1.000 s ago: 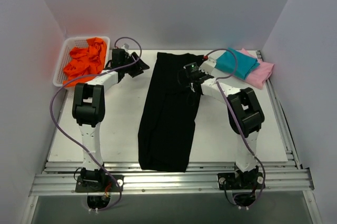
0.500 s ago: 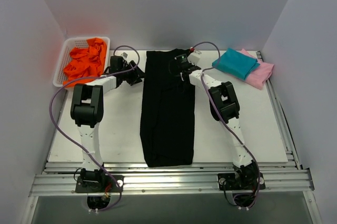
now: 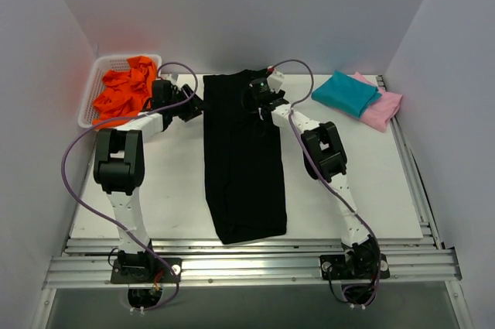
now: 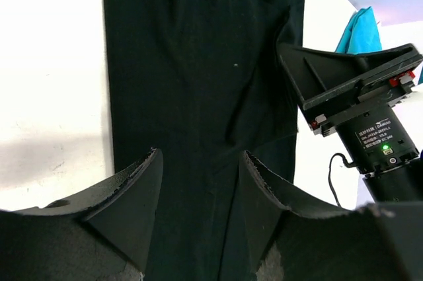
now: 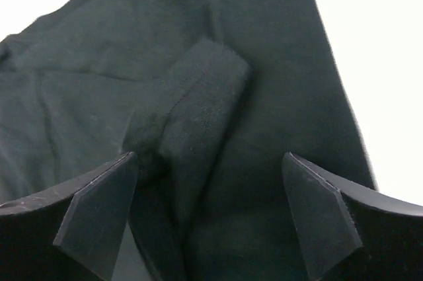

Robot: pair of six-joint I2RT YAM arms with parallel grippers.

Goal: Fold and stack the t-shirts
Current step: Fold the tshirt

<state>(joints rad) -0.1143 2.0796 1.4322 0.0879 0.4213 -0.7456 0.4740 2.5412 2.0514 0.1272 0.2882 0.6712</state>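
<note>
The black t-shirt (image 3: pixel 244 174) lies in a long narrow strip down the middle of the table. My right gripper (image 3: pixel 254 101) hovers over its far end, open; in the right wrist view the right gripper (image 5: pixel 209 160) stands wide above the black t-shirt (image 5: pixel 277 49), over a raised fold (image 5: pixel 198 102). My left gripper (image 3: pixel 189 104) is just left of the far end, open; in the left wrist view the left gripper (image 4: pixel 199 155) looks across the black t-shirt (image 4: pixel 192 63) with nothing between its fingers. A folded teal t-shirt (image 3: pixel 346 91) rests on a pink t-shirt (image 3: pixel 384 108) at the far right.
A white basket (image 3: pixel 91 104) holding crumpled orange cloth (image 3: pixel 124 89) stands at the far left corner. White walls close in the table (image 3: pixel 170 190) on three sides. The right arm's wrist (image 4: pixel 357 89) and the teal t-shirt (image 4: pixel 360 30) show in the left wrist view.
My right gripper carried the black shirt's right side leftward and toward the far end, then opened and let it go. The shirt's far end now lies further left. The left gripper drew slightly left.
</note>
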